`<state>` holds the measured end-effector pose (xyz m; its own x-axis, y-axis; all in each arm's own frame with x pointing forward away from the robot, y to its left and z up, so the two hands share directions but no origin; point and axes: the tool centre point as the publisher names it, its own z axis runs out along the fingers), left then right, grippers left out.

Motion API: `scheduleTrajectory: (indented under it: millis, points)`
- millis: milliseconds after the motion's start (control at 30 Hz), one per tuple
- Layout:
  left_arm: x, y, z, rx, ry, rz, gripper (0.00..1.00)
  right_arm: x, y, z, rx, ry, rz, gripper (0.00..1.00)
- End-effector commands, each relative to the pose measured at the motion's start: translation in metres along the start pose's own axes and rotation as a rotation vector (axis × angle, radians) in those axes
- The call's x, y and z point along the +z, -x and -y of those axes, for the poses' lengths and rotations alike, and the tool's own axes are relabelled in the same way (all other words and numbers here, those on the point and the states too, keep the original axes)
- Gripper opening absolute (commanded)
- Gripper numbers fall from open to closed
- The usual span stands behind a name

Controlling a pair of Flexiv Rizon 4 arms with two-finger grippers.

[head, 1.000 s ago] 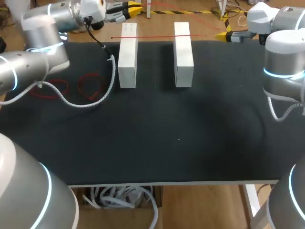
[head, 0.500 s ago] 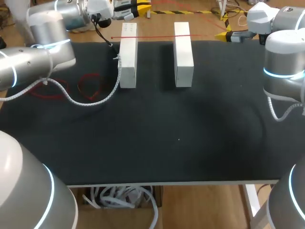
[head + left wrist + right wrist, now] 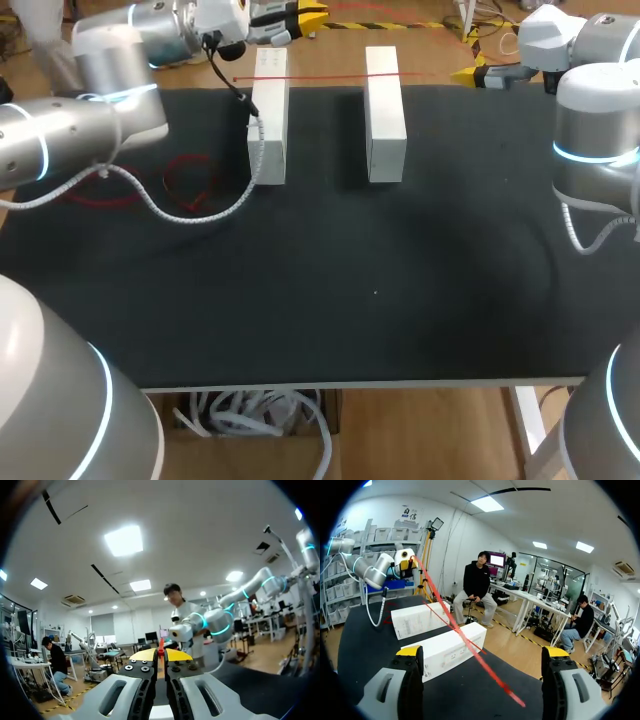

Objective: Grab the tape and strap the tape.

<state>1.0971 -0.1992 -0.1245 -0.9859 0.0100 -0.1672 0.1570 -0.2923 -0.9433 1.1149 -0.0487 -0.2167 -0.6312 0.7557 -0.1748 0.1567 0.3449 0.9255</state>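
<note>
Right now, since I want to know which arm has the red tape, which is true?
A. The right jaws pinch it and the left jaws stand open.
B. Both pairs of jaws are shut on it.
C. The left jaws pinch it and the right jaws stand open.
C: the left gripper has its jaws closed on the red tape, while the right gripper has its jaws wide apart, the tape running between them untouched.

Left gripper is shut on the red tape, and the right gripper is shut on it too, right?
No: the right gripper is open, fingers wide apart, as the right wrist view shows. The left gripper is shut on the red tape.
</note>
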Motion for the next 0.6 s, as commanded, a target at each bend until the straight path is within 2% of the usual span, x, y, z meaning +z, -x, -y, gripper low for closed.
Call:
scheduleTrajectory:
  millis: [33,133,233,600]
  points:
    - [0.0013,0.0029,-0.0017,0.001,-0.001,-0.006,0.0,-0.0004,0.0001,0.0002,0.0,0.0,0.0,1.0]
    - [0.0002,0.0028,-0.0003,0.001,-0.001,-0.01,0.0,-0.0004,0.0001,0.0002,0.0,0.0,0.0,1.0]
    - [-0.005,0.0036,0.0013,0.003,0.014,0.026,0.0,-0.0004,0.0001,0.0002,0.0,0.0,0.0,1.0]
    - [-0.005,0.0036,0.0013,0.003,0.014,0.026,0.0,-0.0004,0.0001,0.0002,0.0,0.0,0.0,1.0]
